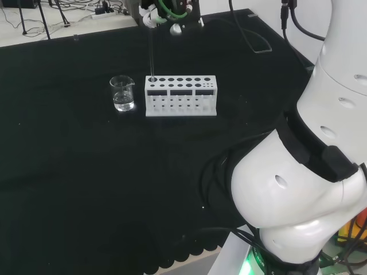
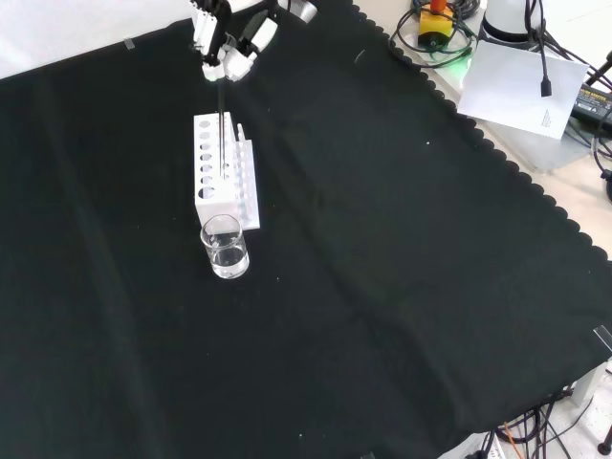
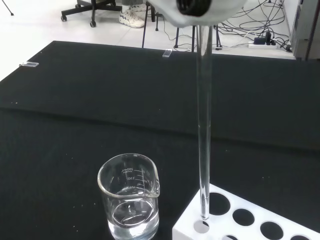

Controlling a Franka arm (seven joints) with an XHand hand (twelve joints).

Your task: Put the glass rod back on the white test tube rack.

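Nearly done: the hand (image 2: pixel 228 48) is pinched on the top of the glass rod (image 3: pixel 202 130), which hangs upright with its lower tip at or just inside the end hole of the white test tube rack (image 1: pixel 180 95), the hole nearest the beaker (image 1: pixel 123 93). In the wrist view the tip meets the hole's rim area; whether it has bottomed out I cannot tell. In the front view the rod runs down from the fingers into the rack's near-end row. The beaker stands just beside the rack on the table (image 2: pixel 402 287), with a little clear liquid in it, apart from the rod. Left, by my judgement: lower the rod fully, let go, and lift the hand clear without tipping the rack.
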